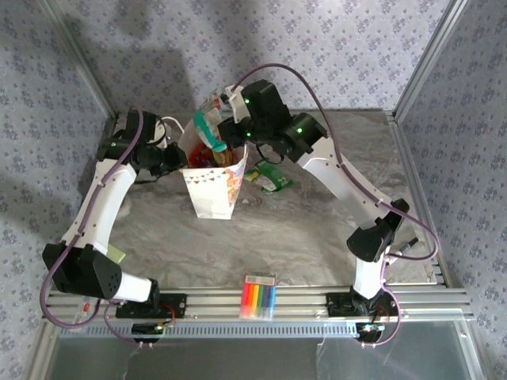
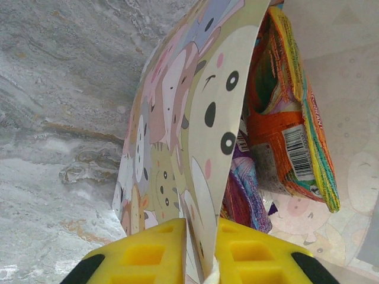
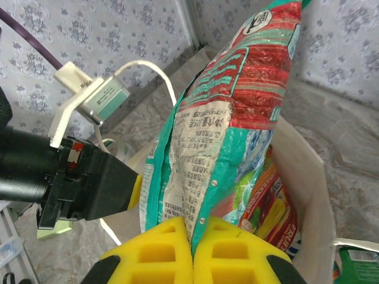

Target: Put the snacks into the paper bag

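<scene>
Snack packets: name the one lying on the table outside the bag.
The green packet, flat on the table beside the paper bag. The teal packet hangs from the right gripper above the bag; the orange packet and purple packet sit inside.

Rainbow marker pack (image 1: 260, 298) on metal rail at marble table's edge

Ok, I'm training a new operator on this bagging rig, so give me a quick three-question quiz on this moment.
1. True or false: the left hand pinches the paper bag by its wall.
2. Which packet does the right hand hold above the bag? A orange, B teal, C purple.
3. Which snack lies on the table right of the bag?
Key: 1 true; 2 B, the teal packet; 3 the green packet.
</scene>
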